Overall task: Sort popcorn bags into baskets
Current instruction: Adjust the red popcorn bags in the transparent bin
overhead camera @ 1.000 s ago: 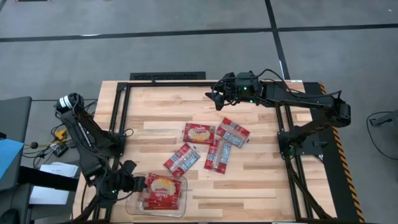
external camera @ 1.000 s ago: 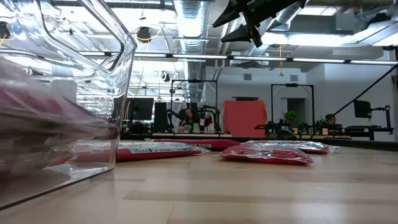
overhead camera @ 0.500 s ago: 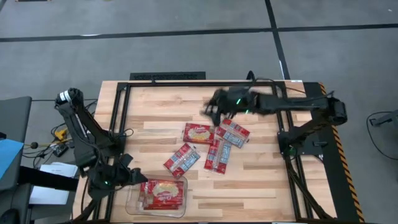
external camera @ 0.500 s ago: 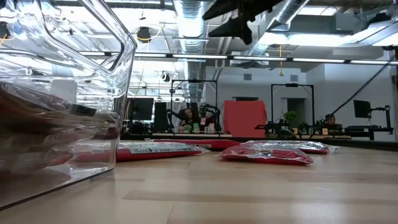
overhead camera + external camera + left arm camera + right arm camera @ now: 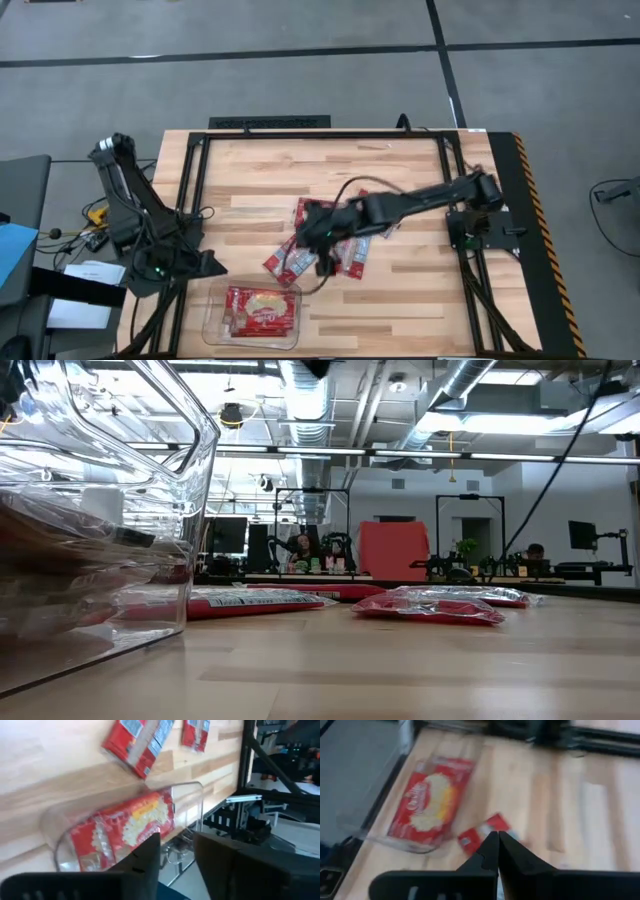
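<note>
Right gripper [image 5: 318,240] is stretched out over the middle of the table [image 5: 400,290], right above the loose popcorn bags [image 5: 345,235]. In its wrist view the two fingers [image 5: 490,851] are pressed tight together with nothing between them, so it's not holding a bag; can't tell if it's touching one underneath.

Left gripper [image 5: 176,851] sits off at the table's left edge, just beside the basket [image 5: 212,322]. Its fingers stand a little apart with nothing pinched.

The clear basket is near the front left corner with several red popcorn bags [image 5: 262,308] lying flat inside, popcorn picture facing up. The rest of the packets lie scattered mid-table.
</note>
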You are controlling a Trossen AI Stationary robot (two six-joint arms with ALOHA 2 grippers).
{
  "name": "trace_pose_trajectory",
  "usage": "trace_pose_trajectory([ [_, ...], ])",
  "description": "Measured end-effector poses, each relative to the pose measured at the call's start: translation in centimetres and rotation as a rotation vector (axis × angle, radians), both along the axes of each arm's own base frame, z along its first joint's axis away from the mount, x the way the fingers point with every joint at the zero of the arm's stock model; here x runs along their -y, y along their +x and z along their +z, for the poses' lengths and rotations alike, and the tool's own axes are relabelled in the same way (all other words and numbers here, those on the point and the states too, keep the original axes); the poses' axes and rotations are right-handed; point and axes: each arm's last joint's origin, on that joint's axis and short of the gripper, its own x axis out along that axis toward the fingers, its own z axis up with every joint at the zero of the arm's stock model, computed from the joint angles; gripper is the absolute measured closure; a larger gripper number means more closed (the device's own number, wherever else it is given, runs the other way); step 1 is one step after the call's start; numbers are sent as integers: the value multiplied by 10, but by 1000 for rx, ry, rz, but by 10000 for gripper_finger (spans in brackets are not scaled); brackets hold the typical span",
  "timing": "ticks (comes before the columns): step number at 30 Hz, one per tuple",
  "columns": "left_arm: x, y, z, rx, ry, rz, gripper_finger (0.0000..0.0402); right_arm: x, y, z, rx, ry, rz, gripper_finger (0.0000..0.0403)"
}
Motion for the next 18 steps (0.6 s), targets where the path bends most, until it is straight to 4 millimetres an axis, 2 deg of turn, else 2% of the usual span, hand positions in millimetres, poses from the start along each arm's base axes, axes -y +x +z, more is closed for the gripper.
trace_pose_trajectory([
  [2, -6, -3, 2, 0, 1, 1, 322, -12, 11, -8, -28, 12, 48, 378],
  [6, -17, -9, 6, 2, 4, -5, 364, -34, 30, -12, 4, 12, 131, 395],
  [9, -26, -14, 7, -7, 13, -16, 393, -50, 43, -20, 5, 11, 160, 389],
  [14, -37, -21, 7, -38, 50, -55, 394, -77, 59, -32, -25, 4, 230, 396],
  [18, -41, -23, 5, -59, 88, -56, 397, -95, 68, -51, -94, -28, 274, 392],
])
